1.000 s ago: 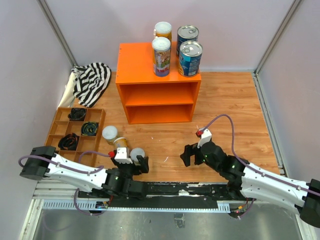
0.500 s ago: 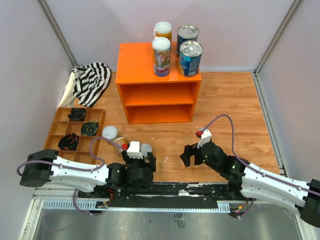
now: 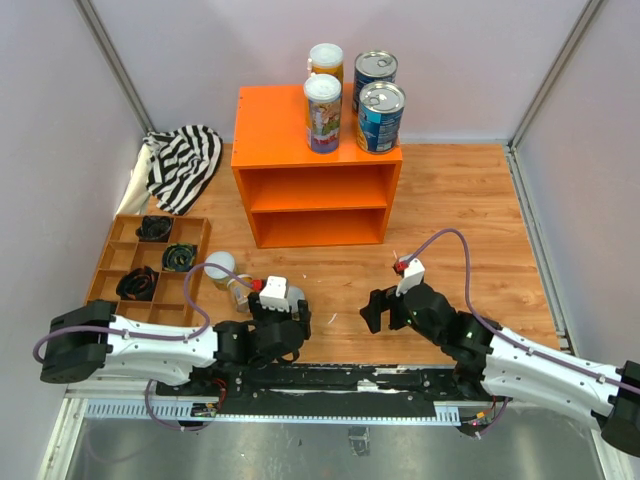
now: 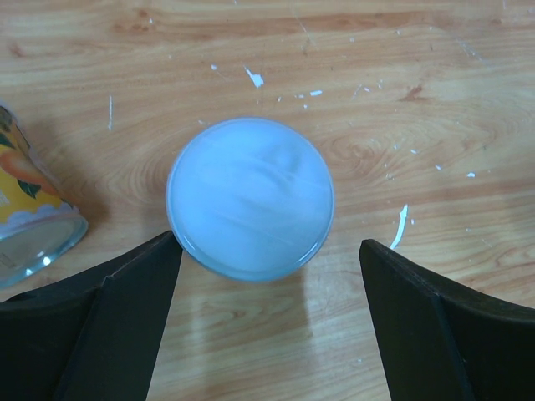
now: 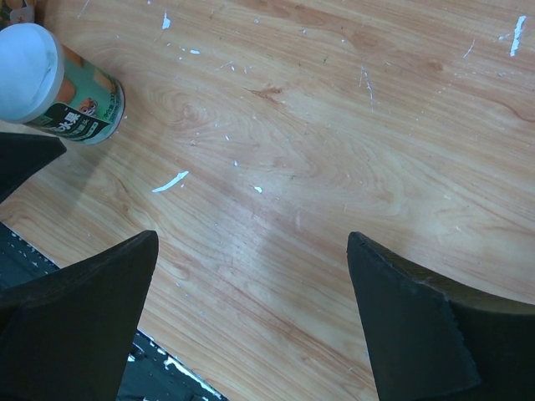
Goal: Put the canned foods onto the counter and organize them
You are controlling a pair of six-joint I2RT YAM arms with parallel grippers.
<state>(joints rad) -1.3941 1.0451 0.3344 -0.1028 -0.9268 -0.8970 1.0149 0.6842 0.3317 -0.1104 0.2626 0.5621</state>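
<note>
my left pincer is more to the right than 1 sec ago, now wide open around a can on the table, no grip yet. next: close, carry to counter. right pincer open, empty.

The wooden table (paint-flecked) bears counter, tray, striped cloth, small cans.
</note>
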